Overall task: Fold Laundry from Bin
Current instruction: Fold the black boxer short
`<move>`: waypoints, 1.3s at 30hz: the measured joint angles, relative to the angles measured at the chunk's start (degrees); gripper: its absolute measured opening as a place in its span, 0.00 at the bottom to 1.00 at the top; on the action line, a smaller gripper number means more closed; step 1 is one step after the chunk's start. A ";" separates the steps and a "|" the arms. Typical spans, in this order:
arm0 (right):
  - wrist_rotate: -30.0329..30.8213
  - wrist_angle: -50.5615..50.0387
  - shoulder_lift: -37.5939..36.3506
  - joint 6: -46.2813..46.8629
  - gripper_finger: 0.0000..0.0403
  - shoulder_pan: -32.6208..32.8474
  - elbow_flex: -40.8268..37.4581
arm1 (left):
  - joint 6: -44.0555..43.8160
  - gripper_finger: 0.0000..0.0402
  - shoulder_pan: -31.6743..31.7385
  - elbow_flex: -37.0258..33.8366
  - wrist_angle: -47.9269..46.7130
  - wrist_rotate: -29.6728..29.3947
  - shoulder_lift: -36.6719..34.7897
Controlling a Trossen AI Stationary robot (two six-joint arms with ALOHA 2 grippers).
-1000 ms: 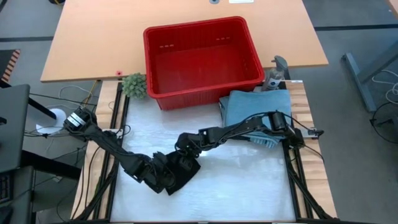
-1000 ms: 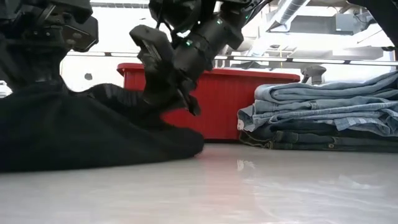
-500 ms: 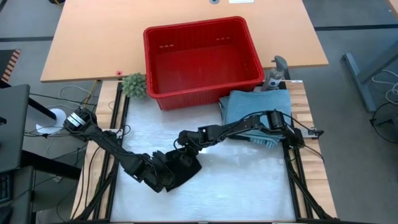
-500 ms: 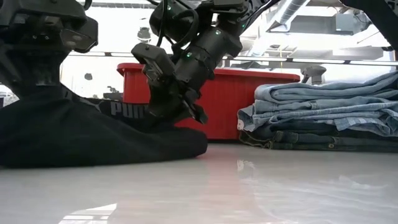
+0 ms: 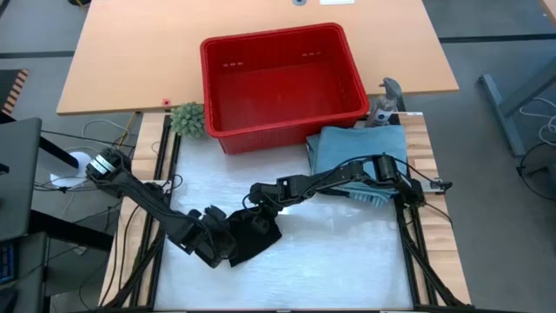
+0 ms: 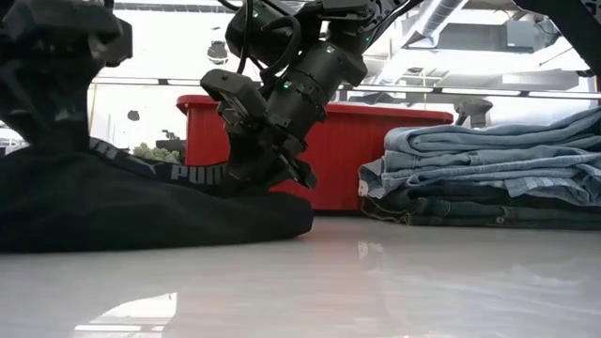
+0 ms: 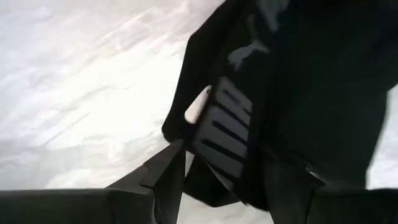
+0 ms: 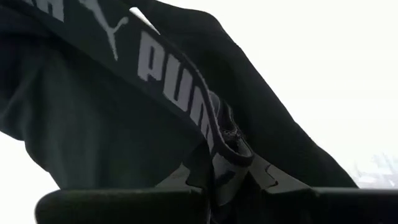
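A black garment with a grey lettered waistband lies crumpled on the white table top, left of the middle. My right gripper reaches in from the right and is shut on that waistband; it also shows in the high view and the low view. My left gripper is open at the garment's near left side, pointing steeply down. Its fingers stand on either side of a stretch of the waistband. My right gripper pinches a doubled-over bit of the waistband between its two fingers, slanting down from the table's right. The rest of the garment lies slack on the table. My left gripper: I cannot tell whether its open fingers touch the cloth between them.
The red bin stands at the far side, half on the wooden table behind. A stack of folded light blue denim lies at the far right. A small green plant sits left of the bin. Bare white table top lies near and right.
My left gripper has drawn back a little toward the table's left edge and tipped. The black cloth below it has sunk and flattened. The lettered waistband has come into sight in the low view, running from the garment's left side up to my right gripper.
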 joint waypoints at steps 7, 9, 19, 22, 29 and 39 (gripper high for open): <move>0.04 -0.11 0.00 0.02 0.18 -0.02 0.00 | 2.87 0.43 -0.23 0.00 -1.89 -0.43 -2.60; 0.07 -0.14 0.00 -0.02 0.18 -0.02 0.00 | 5.48 0.43 -0.23 0.00 -1.89 0.31 -2.98; 0.37 -1.40 0.00 -0.48 0.18 -0.02 0.00 | 14.21 0.43 -0.71 0.00 -2.03 5.14 -3.61; 0.39 -1.50 0.00 -0.52 0.18 0.00 0.00 | 14.90 0.43 -1.05 0.02 -2.56 5.08 -4.78; 1.01 -1.62 0.00 -0.67 0.18 0.00 0.00 | 8.21 0.43 -3.84 0.02 -3.29 -7.87 -11.15; 1.62 -1.58 0.00 -0.48 0.18 -0.04 0.00 | 15.94 0.43 -7.10 0.07 16.73 -34.55 -6.48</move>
